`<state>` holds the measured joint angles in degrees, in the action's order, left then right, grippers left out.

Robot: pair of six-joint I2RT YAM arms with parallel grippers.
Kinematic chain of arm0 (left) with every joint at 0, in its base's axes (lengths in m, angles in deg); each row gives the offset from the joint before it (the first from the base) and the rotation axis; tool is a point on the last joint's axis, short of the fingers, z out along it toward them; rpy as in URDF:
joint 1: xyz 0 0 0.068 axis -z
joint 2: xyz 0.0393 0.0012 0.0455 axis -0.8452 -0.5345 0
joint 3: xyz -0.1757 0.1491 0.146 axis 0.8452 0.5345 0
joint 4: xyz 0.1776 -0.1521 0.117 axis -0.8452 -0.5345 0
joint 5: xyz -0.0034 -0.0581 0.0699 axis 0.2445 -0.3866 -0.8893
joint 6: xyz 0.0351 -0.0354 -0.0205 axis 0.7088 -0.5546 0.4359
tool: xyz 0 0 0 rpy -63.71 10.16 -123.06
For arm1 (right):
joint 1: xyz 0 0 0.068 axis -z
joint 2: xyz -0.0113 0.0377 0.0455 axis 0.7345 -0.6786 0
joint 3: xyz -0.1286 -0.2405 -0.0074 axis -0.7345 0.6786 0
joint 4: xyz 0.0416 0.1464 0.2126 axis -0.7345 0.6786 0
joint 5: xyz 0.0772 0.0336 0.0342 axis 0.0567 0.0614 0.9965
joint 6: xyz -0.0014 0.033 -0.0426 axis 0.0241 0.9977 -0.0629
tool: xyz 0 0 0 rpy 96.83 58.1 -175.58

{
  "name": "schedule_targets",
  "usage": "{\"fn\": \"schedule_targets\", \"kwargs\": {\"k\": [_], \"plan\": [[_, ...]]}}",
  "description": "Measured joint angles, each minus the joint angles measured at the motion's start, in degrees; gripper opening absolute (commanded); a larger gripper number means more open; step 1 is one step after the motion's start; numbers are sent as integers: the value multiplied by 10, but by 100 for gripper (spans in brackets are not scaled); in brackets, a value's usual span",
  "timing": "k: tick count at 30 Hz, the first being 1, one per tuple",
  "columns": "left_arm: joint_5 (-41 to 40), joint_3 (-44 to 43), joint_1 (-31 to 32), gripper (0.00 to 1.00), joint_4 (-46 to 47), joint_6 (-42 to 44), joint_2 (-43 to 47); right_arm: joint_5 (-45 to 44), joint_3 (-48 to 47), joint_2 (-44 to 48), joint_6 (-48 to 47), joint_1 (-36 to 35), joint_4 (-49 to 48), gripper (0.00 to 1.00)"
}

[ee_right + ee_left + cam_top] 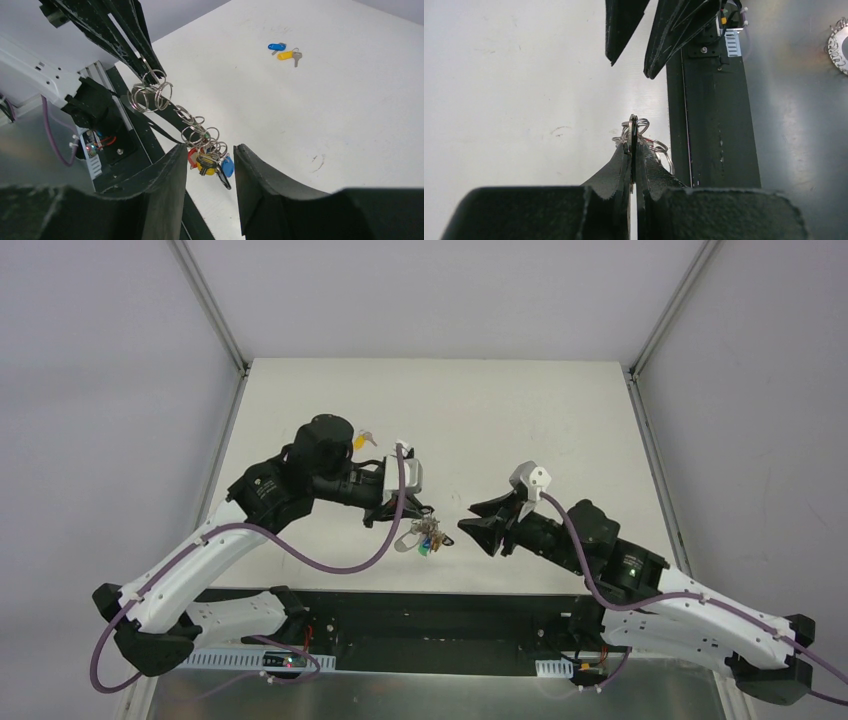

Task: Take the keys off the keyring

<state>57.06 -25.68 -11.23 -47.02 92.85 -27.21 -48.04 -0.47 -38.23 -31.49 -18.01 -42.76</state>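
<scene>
My left gripper (412, 508) is shut on the keyring (150, 95), a chain of thin silver rings, and holds it above the table's near edge. In the left wrist view the rings (636, 131) stick out past my shut fingertips. Several keys (212, 164) with red, yellow, blue and black heads hang in a bunch at the chain's lower end, also seen from above (430, 538). My right gripper (210, 150) is open, its jaws just short of the hanging bunch, to the right of it, not touching it. A blue key (275, 47) and a yellow key (287, 55) lie loose on the table.
The white table (520, 430) ends at a black rail (714, 125) along its near edge. The loose yellow key (362, 439) lies just behind the left arm's wrist. Grey walls and metal posts close in the sides and back.
</scene>
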Motion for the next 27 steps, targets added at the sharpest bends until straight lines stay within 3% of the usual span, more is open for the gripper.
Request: {"fn": "schedule_targets", "kwargs": {"k": [13, 27], "plan": [[89, 19, 0, 0, -19, 175, 14, 46, 49, -39, -152, 14, -110, 46], [151, 21, 0, 0, -64, 270, 12, 229, 59, -38, -163, 75, -163, 46]]}}
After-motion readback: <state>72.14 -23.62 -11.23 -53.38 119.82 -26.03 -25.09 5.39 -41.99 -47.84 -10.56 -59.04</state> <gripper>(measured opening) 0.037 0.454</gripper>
